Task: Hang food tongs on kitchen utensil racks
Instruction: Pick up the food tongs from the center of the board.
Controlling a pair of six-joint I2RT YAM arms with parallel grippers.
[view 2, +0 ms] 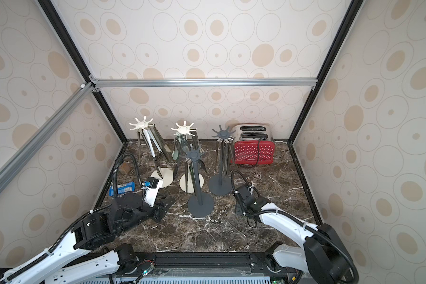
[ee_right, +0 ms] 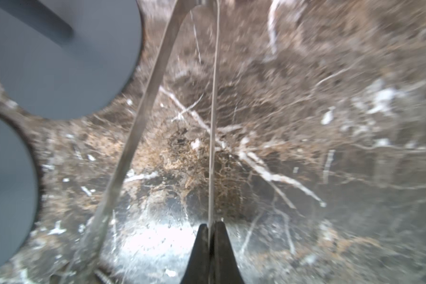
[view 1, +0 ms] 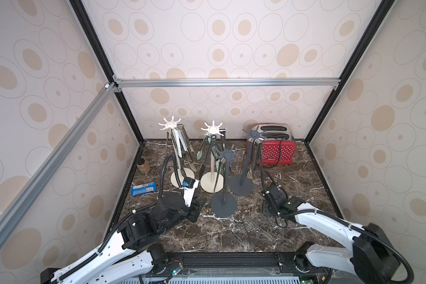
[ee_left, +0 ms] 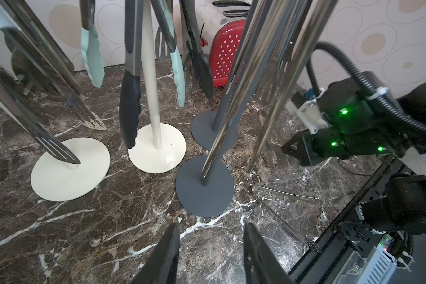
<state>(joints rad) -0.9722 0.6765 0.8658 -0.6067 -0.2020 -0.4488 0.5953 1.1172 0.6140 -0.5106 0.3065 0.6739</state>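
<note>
right fingers (ee_right: pixel 199 248): clenched on one thin arm of the steel tongs (ee_right: pixel 143 110) | steel tongs: down at the marble worktop (view 1: pixel 219 236), a bit right of its middle, beside the dark grey rack bases (ee_right: pixel 59 68) | left fingers (ee_left: pixel 167 250): apart, holding nothing | other tongs (ee_left: pixel 130 98): hanging on racks nearer the back edge

We've got two cream racks (view 1: pixel 169 125) and two dark grey racks (view 1: pixel 227 155) standing upright, tongs (view 1: pixel 182 145) dangling tips-down off their crowns. One loose steel pair (ee_left: pixel 288 195) lies on the bench (view 1: pixel 207 236) by the nearest grey base.
</note>
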